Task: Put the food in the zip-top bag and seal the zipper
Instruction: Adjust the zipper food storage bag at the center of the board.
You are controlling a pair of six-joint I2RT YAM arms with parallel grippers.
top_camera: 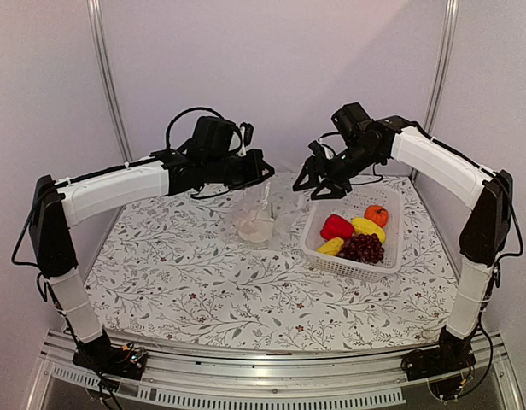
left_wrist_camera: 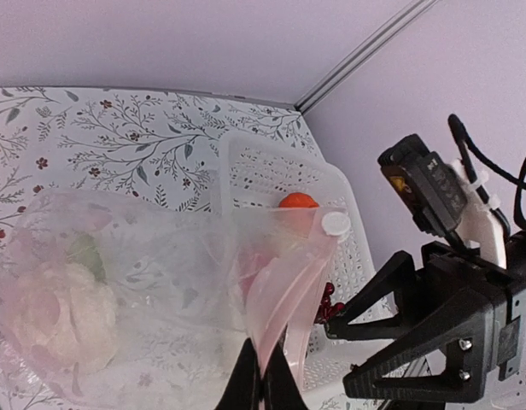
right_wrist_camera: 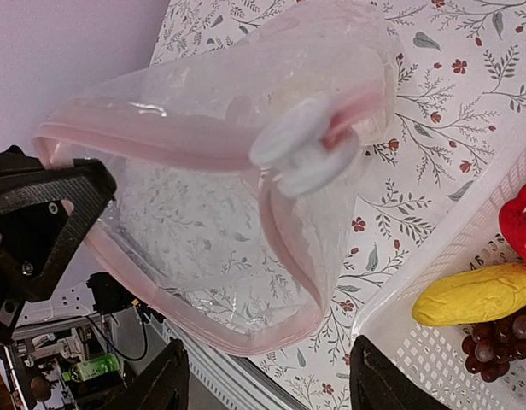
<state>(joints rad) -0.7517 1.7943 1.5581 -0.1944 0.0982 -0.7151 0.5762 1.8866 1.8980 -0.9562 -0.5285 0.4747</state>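
Observation:
The zip-top bag [top_camera: 265, 218] hangs open over the table with a white lumpy piece [top_camera: 259, 229] inside, also seen in the left wrist view [left_wrist_camera: 49, 312]. My left gripper [top_camera: 256, 171] is shut on the bag's pink zipper strip [left_wrist_camera: 276, 299], away from its white slider [left_wrist_camera: 336, 224]. My right gripper [top_camera: 318, 184] is open and empty; the bag's open mouth rim [right_wrist_camera: 246, 340] lies just ahead of it, between its fingers [right_wrist_camera: 169, 376]. Red pepper [top_camera: 336, 226], yellow pieces [top_camera: 368, 226], orange fruit [top_camera: 376, 213] and grapes [top_camera: 361, 248] lie in the basket.
The white perforated basket [top_camera: 391, 256] stands right of the bag, close under my right arm. The floral table cloth [top_camera: 203, 290] covers the table. Walls and metal posts close in the back and sides.

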